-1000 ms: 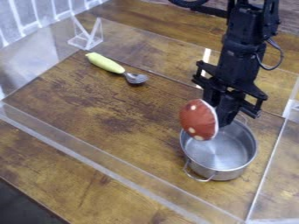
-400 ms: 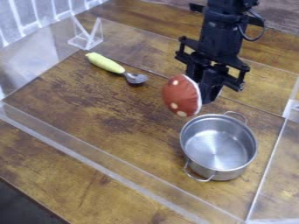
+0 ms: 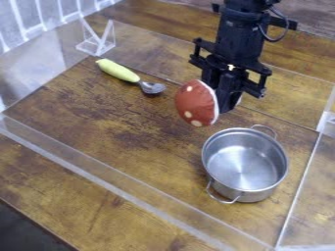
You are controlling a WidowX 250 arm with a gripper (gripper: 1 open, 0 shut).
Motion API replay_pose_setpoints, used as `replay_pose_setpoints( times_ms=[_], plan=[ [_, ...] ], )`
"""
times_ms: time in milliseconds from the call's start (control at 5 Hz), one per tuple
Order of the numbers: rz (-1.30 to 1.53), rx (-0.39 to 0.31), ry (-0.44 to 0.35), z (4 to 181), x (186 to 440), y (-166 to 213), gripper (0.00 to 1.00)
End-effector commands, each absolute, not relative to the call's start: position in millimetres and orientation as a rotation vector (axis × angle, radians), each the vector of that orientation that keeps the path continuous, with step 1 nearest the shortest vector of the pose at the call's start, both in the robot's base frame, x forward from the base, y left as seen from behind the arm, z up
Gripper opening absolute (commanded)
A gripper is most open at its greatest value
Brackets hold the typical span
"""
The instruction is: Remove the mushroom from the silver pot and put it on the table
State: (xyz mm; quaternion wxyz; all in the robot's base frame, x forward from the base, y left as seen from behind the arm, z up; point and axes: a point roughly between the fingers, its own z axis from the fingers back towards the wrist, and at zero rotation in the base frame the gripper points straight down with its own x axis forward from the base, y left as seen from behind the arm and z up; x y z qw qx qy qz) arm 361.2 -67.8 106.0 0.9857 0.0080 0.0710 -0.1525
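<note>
Across most of the frame lies the table [image 3: 92,132], dark wood planks edged by clear acrylic walls [image 3: 144,201] that run along the lower left and the right side. In the upper right the black robot arm [image 3: 242,25] comes down from the top edge, its upper part cut off by the frame. At lower right stands the silver pot [image 3: 245,163], upright and empty, its pale inside showing and one loop handle visible at its near rim. Above and to the left of the pot, clear of its rim, the gripper [image 3: 222,90] points down with its jaws clamped on the mushroom [image 3: 197,102]. The mushroom hangs tilted in the air, its red-brown spotted cap facing lower left; its stem is hidden behind the cap and the fingers. Towards the upper left a yellow-handled spoon [image 3: 128,75] lies flat on the wood, well apart from the pot.
</note>
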Motion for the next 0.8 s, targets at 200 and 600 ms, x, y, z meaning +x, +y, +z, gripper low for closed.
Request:
replay_pose_setpoints(
  times_ms=[200,600],
  plan=[
    [-0.283,0.005,0.089,127.6,363,-53,0.0],
    [-0.288,0.0,0.128,114.1,360,-48,0.0]
  ],
)
